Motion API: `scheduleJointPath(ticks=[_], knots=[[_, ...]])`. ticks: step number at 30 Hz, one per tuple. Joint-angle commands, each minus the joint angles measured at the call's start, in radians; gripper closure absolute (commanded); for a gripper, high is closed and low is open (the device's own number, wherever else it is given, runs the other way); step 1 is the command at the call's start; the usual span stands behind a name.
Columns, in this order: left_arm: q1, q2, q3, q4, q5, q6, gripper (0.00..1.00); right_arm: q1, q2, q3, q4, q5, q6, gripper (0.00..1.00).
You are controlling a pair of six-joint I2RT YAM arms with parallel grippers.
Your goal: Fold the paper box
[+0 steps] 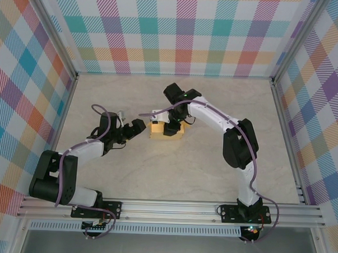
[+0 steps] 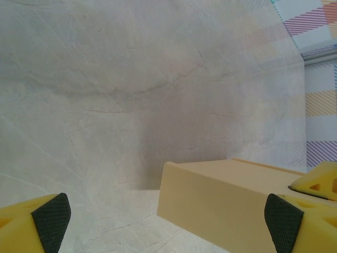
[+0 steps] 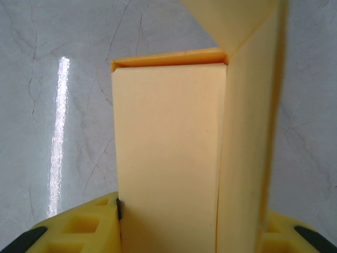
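— Desk?
— Pale, marbled desk (image 1: pixel 99 174), boxed in by plaid walls (image 1: pixel 179 31).
— Arms?
— Left arm (image 1: pixel 84 149): bends in from the near left, wrist low over the desk. Right arm (image 1: pixel 214 114): reaches from the near right over to mid-desk, wrist pointing down.
— And the box?
— Sits near the middle of the desk, under the right wrist: a yellow-orange card box (image 1: pixel 156 131). Looks low and flat-topped from the left wrist, with one sharp corner nearest. Shows a tall plain panel from the right wrist, with a flap folded up along its right side.
— Left jaws?
— Spread wide, gripping nothing, just left of the box. Black pads (image 2: pixel 51 221) well apart.
— Right jaws?
— Partly closed from above, pinching the box. Yellow fingers (image 3: pixel 84 229) on either side of the card, hard against it on at least one side.
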Motion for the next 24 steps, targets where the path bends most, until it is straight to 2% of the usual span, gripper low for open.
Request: scheduleJointPath(ticks=[1,6,11,14,18,24], knots=[[-0.004,0.004,0.028,0.045,0.024,-0.024,0.02,0.005,0.028,0.018,-0.036,-0.004,-0.031,0.62],[-0.005,0.001,0.033,0.077,0.095,-0.056,0.02,0.009,0.057,0.047,-0.056,0.020,-0.024,0.62],[0.033,-0.053,-0.042,0.068,-0.027,-0.130,0.01,0.007,0.106,0.101,-0.111,0.062,0.005,0.62],[0.061,-0.065,-0.049,0.102,-0.033,-0.157,0.02,0.007,0.099,0.119,-0.156,0.086,0.018,0.63],[0.060,0.017,0.038,0.079,0.095,-0.124,0.08,0.000,0.079,0.138,-0.211,0.057,0.047,0.62],[0.020,0.083,0.099,0.038,0.128,-0.015,0.09,-0.011,0.120,0.160,-0.233,0.024,0.073,0.63]])
